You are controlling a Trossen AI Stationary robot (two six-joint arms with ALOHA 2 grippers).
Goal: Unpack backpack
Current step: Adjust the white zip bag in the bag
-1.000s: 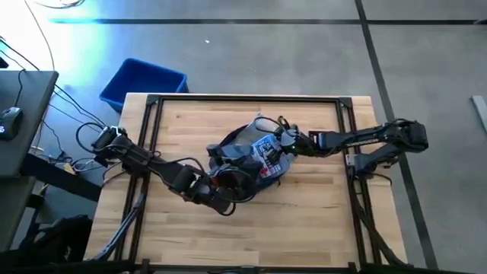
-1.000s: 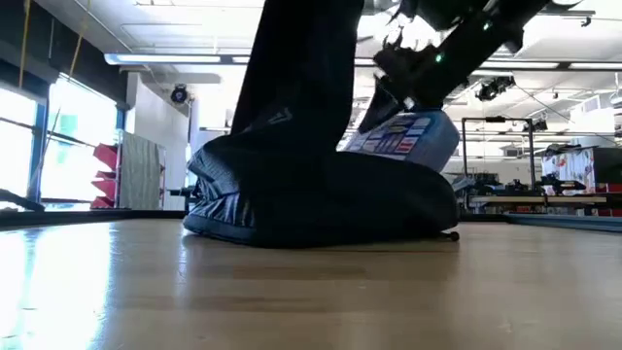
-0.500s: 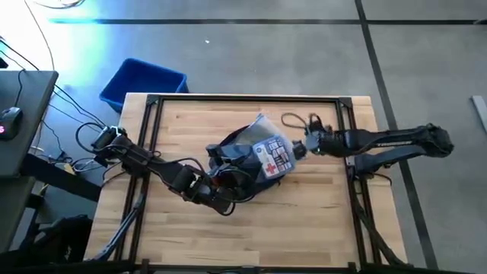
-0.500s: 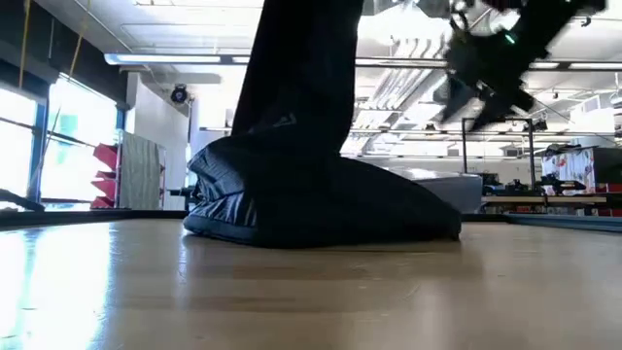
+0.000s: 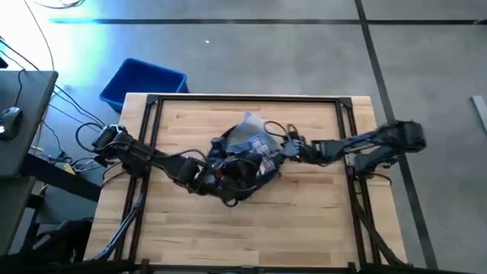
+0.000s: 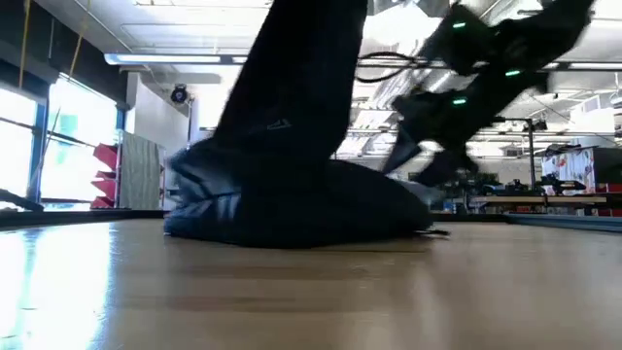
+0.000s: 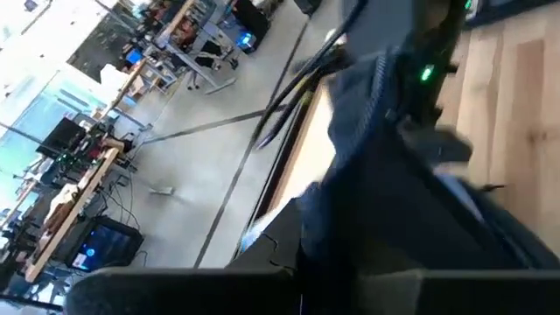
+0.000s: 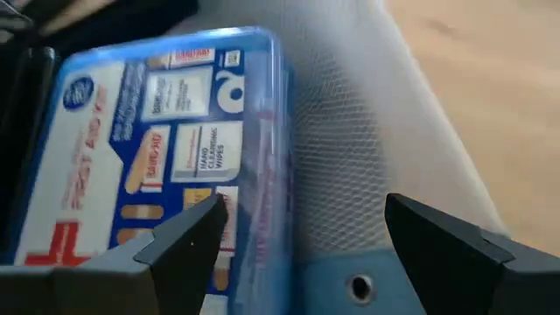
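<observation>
Where workshop benches recede, backpack (image 6: pixel 301 199) rests on wooden table (image 6: pixel 311 292).

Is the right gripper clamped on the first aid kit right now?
No: in the right wrist view the right gripper is open, its left finger over the first aid kit and its right finger past the kit's right edge, without closing on it.

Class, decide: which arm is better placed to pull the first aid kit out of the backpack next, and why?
Right. The right gripper is open, facing the first aid kit. The left gripper is down on the backpack, seemingly steadying it.
</observation>
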